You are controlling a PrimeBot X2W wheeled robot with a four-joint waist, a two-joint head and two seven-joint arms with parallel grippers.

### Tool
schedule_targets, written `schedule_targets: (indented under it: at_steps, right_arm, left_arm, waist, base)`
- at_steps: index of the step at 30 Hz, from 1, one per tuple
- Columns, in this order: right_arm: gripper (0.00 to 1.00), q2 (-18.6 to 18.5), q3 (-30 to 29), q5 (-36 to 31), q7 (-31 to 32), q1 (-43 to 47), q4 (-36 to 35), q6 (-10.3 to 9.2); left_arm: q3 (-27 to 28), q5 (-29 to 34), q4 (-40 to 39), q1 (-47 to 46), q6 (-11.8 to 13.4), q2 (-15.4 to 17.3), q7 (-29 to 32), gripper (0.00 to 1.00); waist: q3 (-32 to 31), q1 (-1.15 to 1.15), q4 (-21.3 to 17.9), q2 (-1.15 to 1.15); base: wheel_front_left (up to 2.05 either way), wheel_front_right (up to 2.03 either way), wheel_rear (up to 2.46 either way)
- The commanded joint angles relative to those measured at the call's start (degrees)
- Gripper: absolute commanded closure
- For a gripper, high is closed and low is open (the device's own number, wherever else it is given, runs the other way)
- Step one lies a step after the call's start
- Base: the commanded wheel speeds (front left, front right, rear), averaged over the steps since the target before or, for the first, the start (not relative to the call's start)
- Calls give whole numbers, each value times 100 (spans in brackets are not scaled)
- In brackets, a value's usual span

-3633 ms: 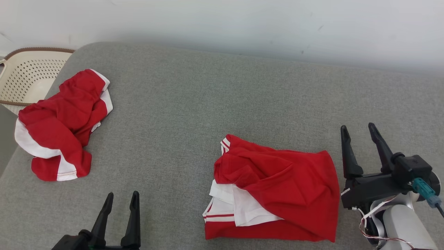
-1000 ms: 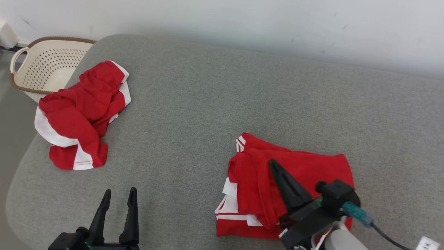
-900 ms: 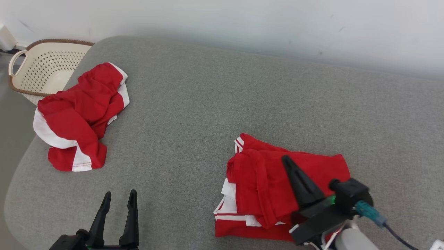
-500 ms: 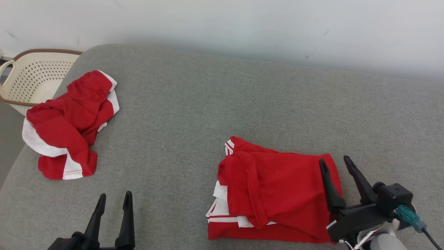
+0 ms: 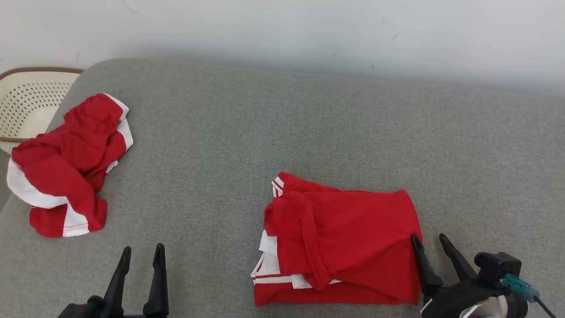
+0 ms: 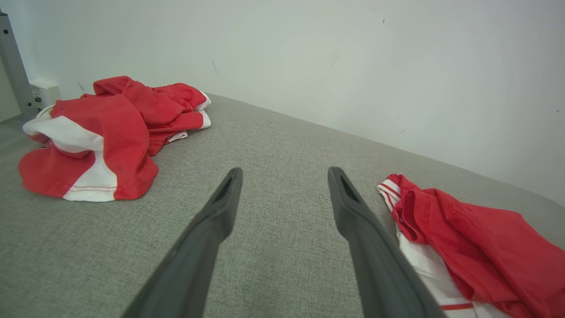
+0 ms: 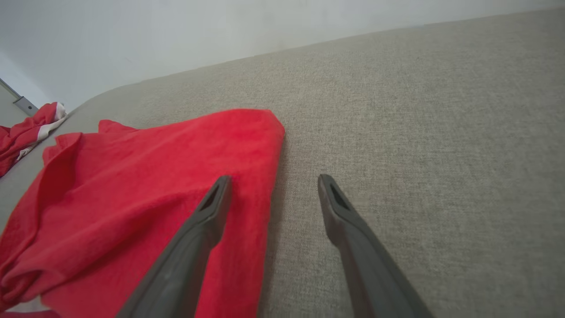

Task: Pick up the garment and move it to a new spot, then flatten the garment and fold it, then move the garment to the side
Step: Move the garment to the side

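Head view: the garment (image 5: 348,238) is lying as a roughly rectangular, softly creased red fold on the grey woven cushion (image 5: 265,123), with white layers and striped trim peeking out at the side away from the right tool (image 5: 428,238). That tool is standing spread wide and gripping nothing, one dark tapered finger overlapping the fold's near corner. The left tool (image 5: 143,247) is also gaping and empty, well apart from the fold. A crumpled smaller red garment (image 5: 62,168) is sitting ahead of it, beside a perforated cream basket (image 5: 26,97).

Left wrist view: the left tool (image 6: 286,172) is pointing over bare weave, with the garment (image 6: 476,247) lying off to its right.

Right wrist view: the right tool (image 7: 274,179) is straddling the garment's (image 7: 154,198) matte edge.
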Motion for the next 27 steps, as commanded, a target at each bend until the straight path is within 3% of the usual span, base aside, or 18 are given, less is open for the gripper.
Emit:
schedule_targets:
  at_steps: [1, 15, 16, 17, 27]
  right_arm:
    - [0, -18, 47, 124, 9, -86, 35, -2]
    - [0, -26, 1007, 1232, 479, -324, 374, -2]
    - [33, -67, 1070, 1297, 442, -346, 345, -2]
    - [100, -117, 1110, 1322, 377, -374, 322, -2]
    - [100, -494, 1204, 1139, -1, -1013, 478, -3]
  left_arm:
    - [15, 9, -9, 6, -23, 1, -32, 0]
    - [24, -1, 49, -52, -37, 1, -32, 0]
    - [32, -3, 51, -49, -37, 1, -32, 0]
    - [41, -5, 49, -45, -36, 1, -32, 0]
    - [85, 8, -3, -26, -27, 1, -32, 0]
  waist:
    - [32, 0, -14, 0]
    - [99, 0, 68, 0]
    - [97, 0, 66, 0]
    - [94, 0, 60, 0]
    - [132, 0, -109, 0]
  base:
    - [0, 0, 0]
    - [0, 0, 0]
    - [0, 0, 0]
    - [0, 0, 0]
    - [0, 0, 0]
